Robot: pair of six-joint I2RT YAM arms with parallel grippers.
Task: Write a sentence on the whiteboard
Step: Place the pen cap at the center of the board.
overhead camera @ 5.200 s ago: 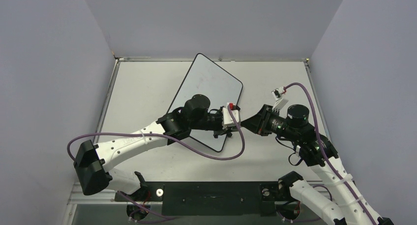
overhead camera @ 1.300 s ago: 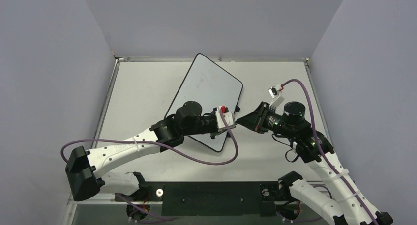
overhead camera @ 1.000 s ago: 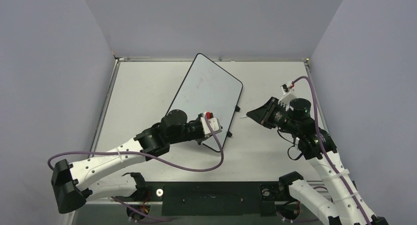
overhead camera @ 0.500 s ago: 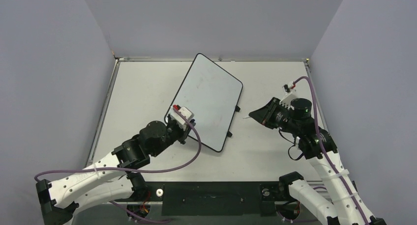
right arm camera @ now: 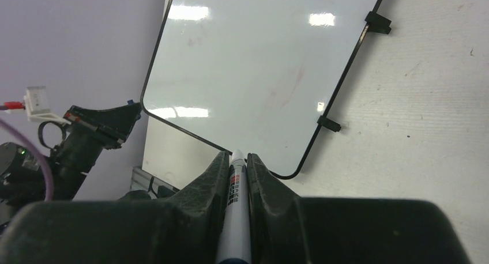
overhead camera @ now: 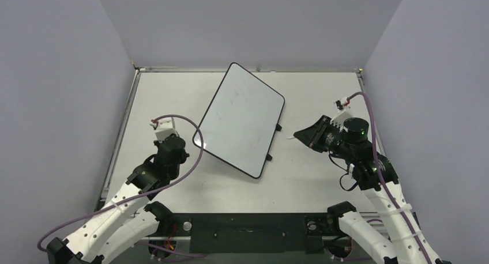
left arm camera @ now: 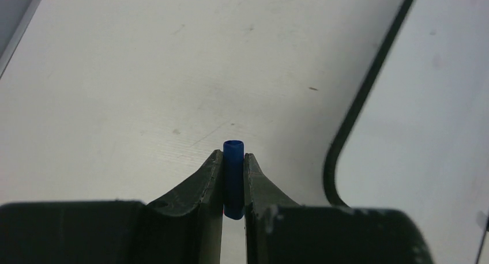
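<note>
The whiteboard point(overhead camera: 242, 117) lies tilted on the table, white with a thin black frame. It carries only faint reddish smudges; no sentence shows on it. My left gripper point(overhead camera: 170, 139) is just left of the board's near-left corner, shut on a small blue marker cap point(left arm camera: 233, 174); the board's edge point(left arm camera: 352, 120) curves past on its right. My right gripper point(overhead camera: 297, 135) hovers right of the board, shut on a white marker point(right arm camera: 235, 209) whose tip points toward the board point(right arm camera: 254, 68).
Two black tabs point(overhead camera: 278, 127) point(overhead camera: 269, 158) stick out from the board's right edge. Purple walls close in the grey table point(overhead camera: 167, 97) on three sides. A black base bar point(overhead camera: 248, 225) runs along the near edge.
My left arm has swung from the board's right edge, next to the right gripper, back to the board's left side. My right gripper has drawn back a little to the right.
</note>
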